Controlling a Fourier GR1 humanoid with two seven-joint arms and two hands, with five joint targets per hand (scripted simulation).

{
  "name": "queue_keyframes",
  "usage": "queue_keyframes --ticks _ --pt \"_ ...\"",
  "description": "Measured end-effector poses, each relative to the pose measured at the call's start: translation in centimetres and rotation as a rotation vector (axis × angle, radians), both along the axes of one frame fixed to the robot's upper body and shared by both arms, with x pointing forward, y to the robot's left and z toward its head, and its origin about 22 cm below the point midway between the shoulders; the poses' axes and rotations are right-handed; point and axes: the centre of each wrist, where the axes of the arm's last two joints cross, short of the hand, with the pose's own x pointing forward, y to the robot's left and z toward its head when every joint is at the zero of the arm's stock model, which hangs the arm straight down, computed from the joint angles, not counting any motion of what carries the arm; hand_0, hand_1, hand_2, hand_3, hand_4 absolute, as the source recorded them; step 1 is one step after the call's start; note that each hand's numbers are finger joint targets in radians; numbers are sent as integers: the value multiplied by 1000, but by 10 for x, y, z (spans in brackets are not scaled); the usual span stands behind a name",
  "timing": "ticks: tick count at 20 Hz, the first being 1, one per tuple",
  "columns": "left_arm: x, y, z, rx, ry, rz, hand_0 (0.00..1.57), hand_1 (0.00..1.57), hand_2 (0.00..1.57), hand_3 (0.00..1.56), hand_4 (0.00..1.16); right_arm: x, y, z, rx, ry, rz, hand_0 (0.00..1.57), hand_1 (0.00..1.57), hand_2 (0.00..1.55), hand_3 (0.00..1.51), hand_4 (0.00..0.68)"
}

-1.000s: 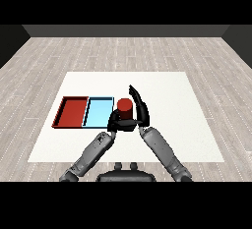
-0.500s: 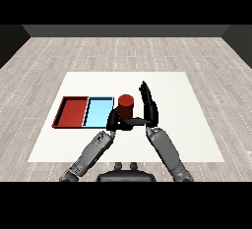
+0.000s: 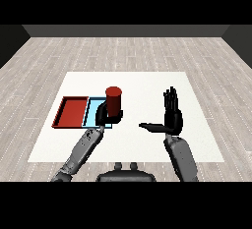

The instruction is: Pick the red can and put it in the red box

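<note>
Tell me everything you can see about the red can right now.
The red can is a plain, matte-looking cylinder, dark red all over with a slightly lighter flat top and no visible label. It stands upright. The left hand is curled round its lower part, so the base is hidden and I cannot tell whether it rests on anything. In the head view it sits over the right end of the light blue tray, to the right of the red tray. The right hand is well apart, fingers straight.
</note>
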Motion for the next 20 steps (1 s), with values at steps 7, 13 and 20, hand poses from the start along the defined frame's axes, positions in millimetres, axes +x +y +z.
queue_keyframes --ticks 7,13,20 --pt "17 61 9 104 23 143 1571 1571 1571 1487 1127 -27 -55 -27 -17 55 -102 0 0 0 0 0" --pt "37 137 5 260 115 311 1571 1571 1568 1494 1136 -30 -70 -35 -33 76 -140 0 0 0 0 0" --pt "50 219 -1 419 248 511 1571 1571 1561 1473 1045 -28 -74 -41 -28 103 -139 0 0 0 0 0"
